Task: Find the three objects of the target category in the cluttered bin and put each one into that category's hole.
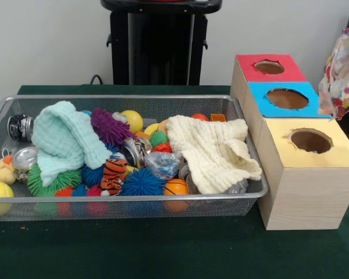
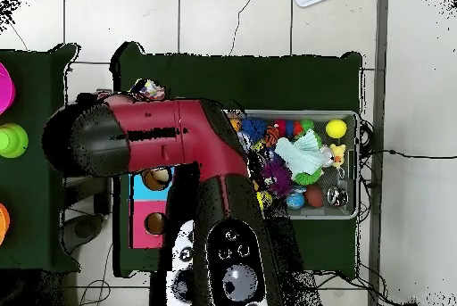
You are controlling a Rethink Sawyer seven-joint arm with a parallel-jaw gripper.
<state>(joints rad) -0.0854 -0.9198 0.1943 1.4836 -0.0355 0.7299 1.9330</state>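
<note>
A plain pale wall (image 1: 52, 40) stood behind the counter (image 1: 163, 250), which was covered in dark green cloth. A black cable (image 1: 96, 78) looped up at its far edge. At the right edge hung a bundle of patterned cloth (image 1: 341, 72) (red, yellow and white). From overhead, the floor (image 2: 241, 21) was of large pale tiles with dark joints, one tile showing a thin crack. A dark strip (image 2: 381, 97) ran straight across the tiles, and thin cables (image 2: 406, 153) trailed over them. The light was even, with no hard shadows.
</note>
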